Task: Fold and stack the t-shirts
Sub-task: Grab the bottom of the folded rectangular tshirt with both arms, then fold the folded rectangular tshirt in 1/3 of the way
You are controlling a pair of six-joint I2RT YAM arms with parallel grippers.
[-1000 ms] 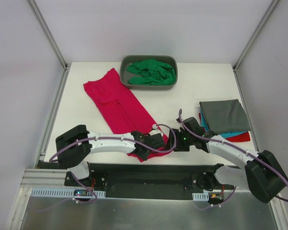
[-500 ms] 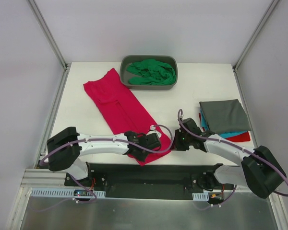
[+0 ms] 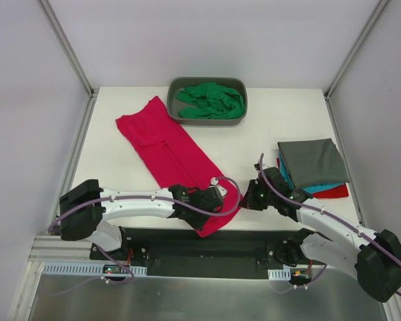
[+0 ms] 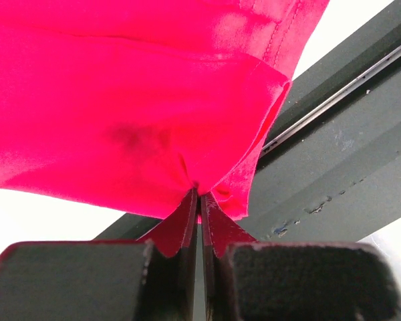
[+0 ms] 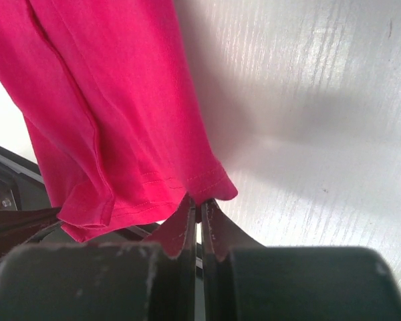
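Top external view: the white desk point(image 3: 267, 127) carries the crimson-pink t-shirt point(image 3: 164, 147) as a long strip, running from both pincers away toward the far left. To the right of the right pincer lies a stack: the dark grey t-shirt point(image 3: 313, 162) on top, with edges of the teal t-shirt point(image 3: 324, 188) and the red t-shirt point(image 3: 334, 193) showing beneath. Well beyond both pincers, the grey tub point(image 3: 176, 85) holds the bunched green t-shirt point(image 3: 210, 100). The left pincer point(image 4: 199, 197) is clenched on the crimson-pink t-shirt's near end. The right pincer point(image 5: 199, 204), near it, grips the stitched hem corner — both sets of jaws are pressed together on fabric.
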